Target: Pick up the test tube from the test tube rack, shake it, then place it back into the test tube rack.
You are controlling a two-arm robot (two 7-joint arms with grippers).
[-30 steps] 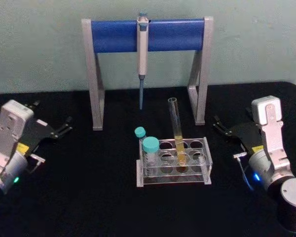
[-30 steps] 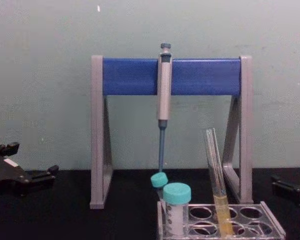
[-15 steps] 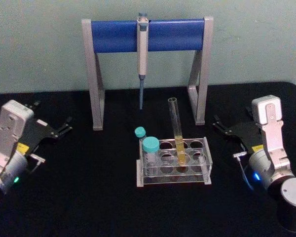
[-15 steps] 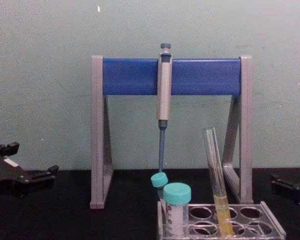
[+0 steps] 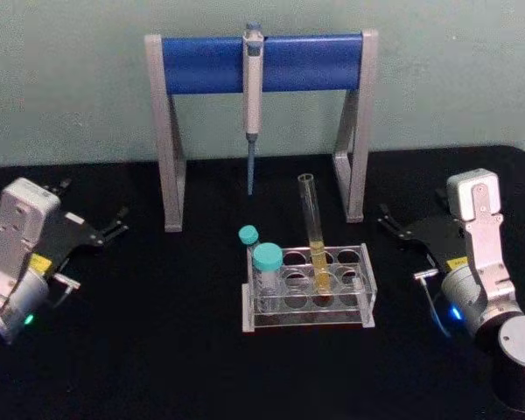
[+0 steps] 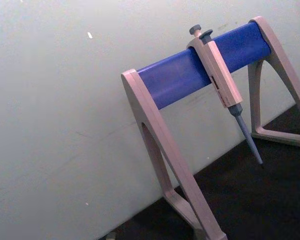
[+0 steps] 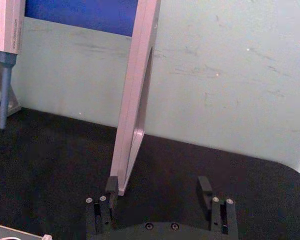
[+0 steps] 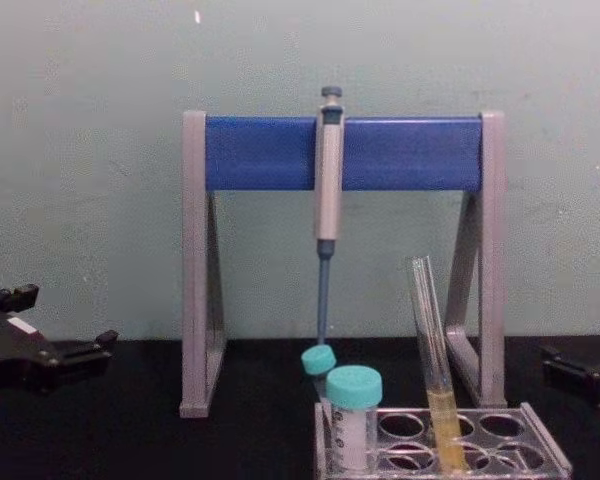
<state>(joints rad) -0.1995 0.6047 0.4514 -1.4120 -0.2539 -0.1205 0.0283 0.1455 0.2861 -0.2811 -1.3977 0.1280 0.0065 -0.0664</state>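
Observation:
The test tube (image 5: 314,229) stands in the test tube rack (image 5: 306,318), leaning slightly, with yellow liquid at its bottom; the chest view shows the tube (image 8: 433,360) rising well above the rack (image 8: 542,448). My left gripper (image 5: 92,206) rests open at the table's left, far from the rack, and is also seen in the chest view (image 8: 64,318). At the right of the rack my right gripper (image 5: 411,210) is open with nothing between its fingers, and its two fingertips stand apart in the right wrist view (image 7: 157,185).
A grey-and-blue pipette stand (image 5: 261,63) rises behind the rack, with a pipette (image 5: 252,96) hanging from it. Two teal-capped vials (image 5: 265,262) occupy the rack's left holes. The black tabletop has free room on both sides of the rack.

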